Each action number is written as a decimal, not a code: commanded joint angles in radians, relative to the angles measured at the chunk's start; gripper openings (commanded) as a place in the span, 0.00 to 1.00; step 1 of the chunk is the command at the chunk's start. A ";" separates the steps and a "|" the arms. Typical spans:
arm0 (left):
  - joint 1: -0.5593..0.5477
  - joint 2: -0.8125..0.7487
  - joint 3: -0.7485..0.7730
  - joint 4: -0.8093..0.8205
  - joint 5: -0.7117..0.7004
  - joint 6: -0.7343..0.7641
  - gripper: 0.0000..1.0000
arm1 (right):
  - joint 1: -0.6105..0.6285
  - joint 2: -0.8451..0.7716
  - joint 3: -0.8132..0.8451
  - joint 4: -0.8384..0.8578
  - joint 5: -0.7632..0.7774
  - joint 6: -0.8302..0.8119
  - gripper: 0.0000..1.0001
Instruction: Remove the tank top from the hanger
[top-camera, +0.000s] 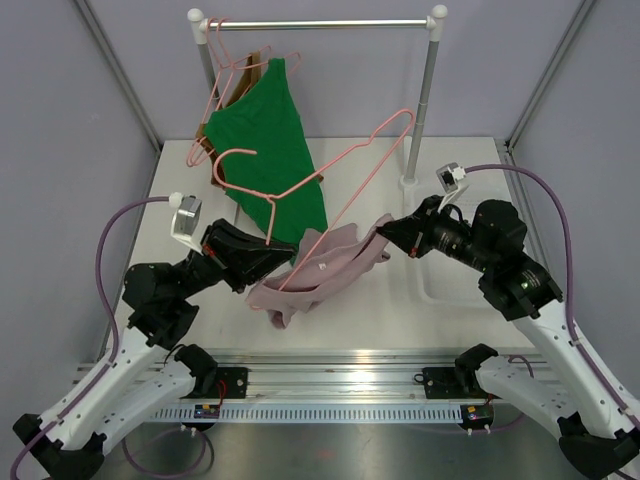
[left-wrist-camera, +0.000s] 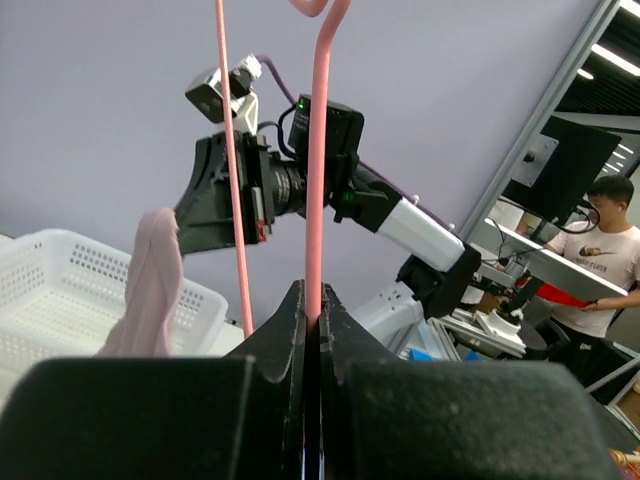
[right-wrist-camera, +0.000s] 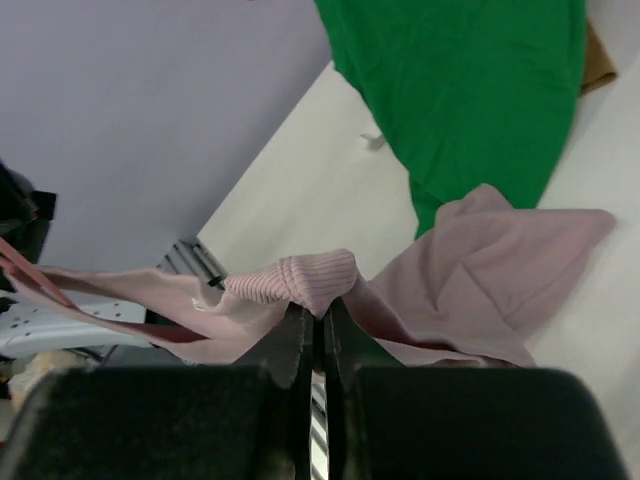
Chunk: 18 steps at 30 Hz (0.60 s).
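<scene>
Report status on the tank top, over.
Left gripper shut on pink hanger. Right gripper shut on tank top, bunched at hanger's lower end, not yet free. Green garment hangs close behind.

The tank top (top-camera: 320, 272) is plain dusty pink, ribbed along its edge; the hanger (left-wrist-camera: 317, 150) is brighter pink. Beyond the hanger are a solid green garment (top-camera: 270, 140) and a brown cloth (right-wrist-camera: 600, 55).
</scene>
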<state>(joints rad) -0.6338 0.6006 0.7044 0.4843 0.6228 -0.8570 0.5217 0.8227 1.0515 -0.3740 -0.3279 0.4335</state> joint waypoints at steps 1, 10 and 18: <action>-0.027 0.025 0.026 0.217 -0.099 0.034 0.00 | -0.006 0.022 -0.005 0.141 -0.212 0.095 0.00; -0.046 0.099 0.118 0.134 -0.464 0.303 0.00 | -0.005 0.024 -0.050 -0.050 -0.157 0.010 0.00; -0.046 0.286 0.477 -0.363 -0.618 0.412 0.00 | -0.005 -0.119 -0.018 -0.192 -0.236 -0.018 0.00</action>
<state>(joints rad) -0.6754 0.8593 1.0878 0.3122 0.1184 -0.5213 0.5205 0.7502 0.9722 -0.5312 -0.4866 0.4450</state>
